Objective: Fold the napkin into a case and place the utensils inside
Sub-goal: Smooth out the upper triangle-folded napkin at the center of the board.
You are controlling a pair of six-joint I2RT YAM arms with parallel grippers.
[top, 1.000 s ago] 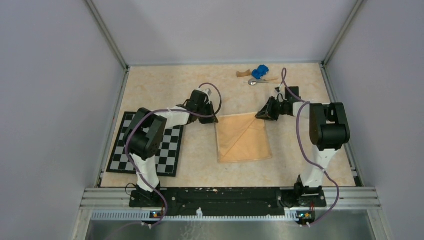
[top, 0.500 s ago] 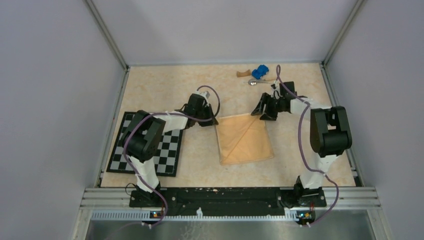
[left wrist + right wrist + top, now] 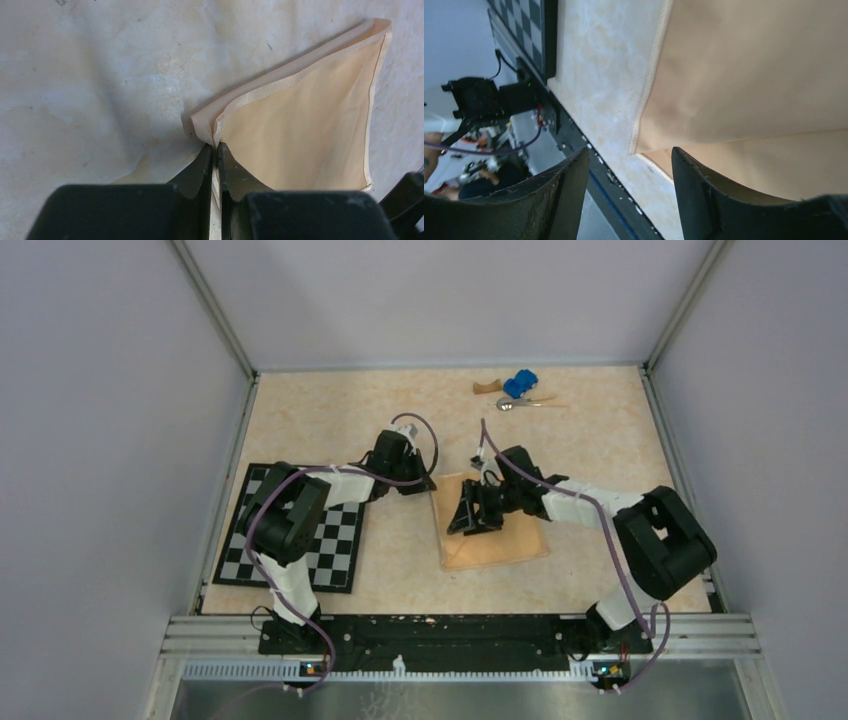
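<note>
Napkin (image 3: 495, 548) lies folded in the middle of the desk (image 3: 330, 420), a layered near-square, not yet a narrow case. Its left edge runs near-to-far, and that's the edge the next fold turns on, I think.

The far-left corner is pinched in the left jaws, closed tight on the hem, cloth visible between them in the left wrist view. The near-left corner lies free on the desk, just ahead of the right jaws, which hang wide and empty low over the napkin's left half, pointing at that corner. So the right arm (image 3: 580, 502) is nearer that corner; it needs to drop and close there.

Utensils (image 3: 518, 403) sit untouched at the far side, close together, beside a blue toy car (image 3: 520, 383).
</note>
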